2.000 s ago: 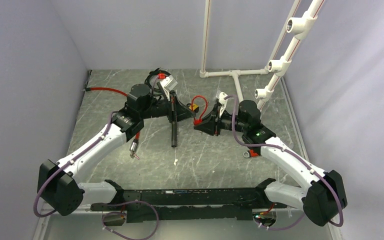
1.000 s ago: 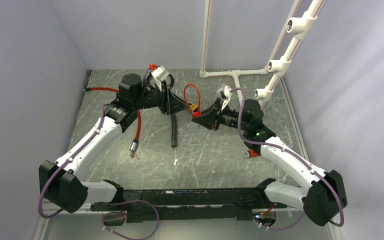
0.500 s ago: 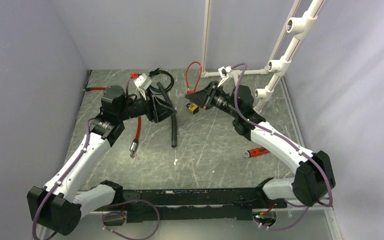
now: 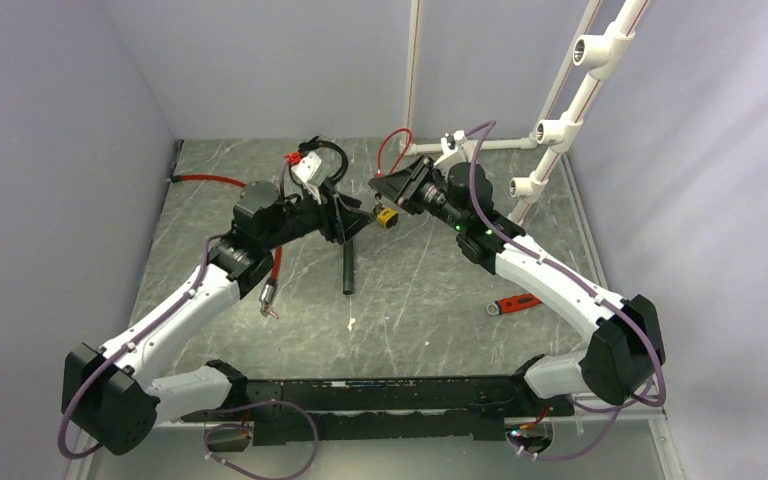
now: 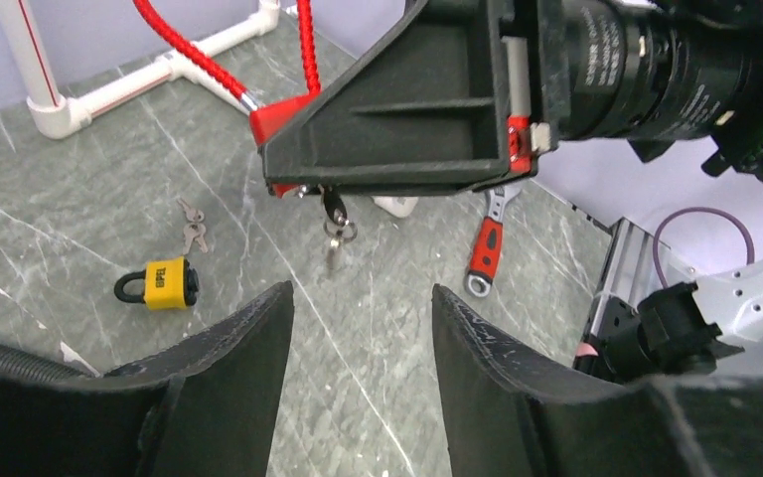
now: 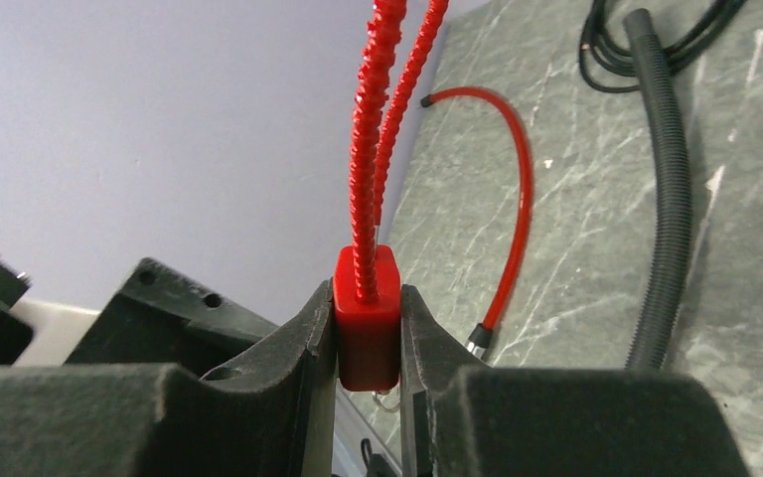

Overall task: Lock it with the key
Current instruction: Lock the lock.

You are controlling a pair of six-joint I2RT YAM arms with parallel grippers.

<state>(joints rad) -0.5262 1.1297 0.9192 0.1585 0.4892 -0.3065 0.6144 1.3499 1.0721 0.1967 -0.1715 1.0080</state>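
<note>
My right gripper [image 6: 368, 338] is shut on the red lock body [image 6: 367, 328] and holds it above the table; the lock's red cable loop [image 6: 382, 99] rises from its top. In the left wrist view a key [image 5: 334, 209] sticks out of the underside of the red lock [image 5: 278, 119], with a key ring hanging below it. My left gripper [image 5: 361, 288] is open and empty, just below and in front of that key and apart from it. From above, the left gripper [image 4: 358, 215] faces the right gripper [image 4: 378, 185] at the middle back.
A yellow padlock [image 5: 164, 283] lies on the table with loose keys [image 5: 192, 224] beside it. A red wrench [image 4: 513, 303] lies to the right. A black corrugated hose [image 4: 347, 265] and a red cable [image 4: 210, 180] lie left of centre. A white pipe frame [image 4: 470, 150] stands at the back right.
My left arm has swung right and forward toward the right gripper, and its jaws have widened. The right gripper, raised with the lock a second ago, has barely moved in the last half second.
</note>
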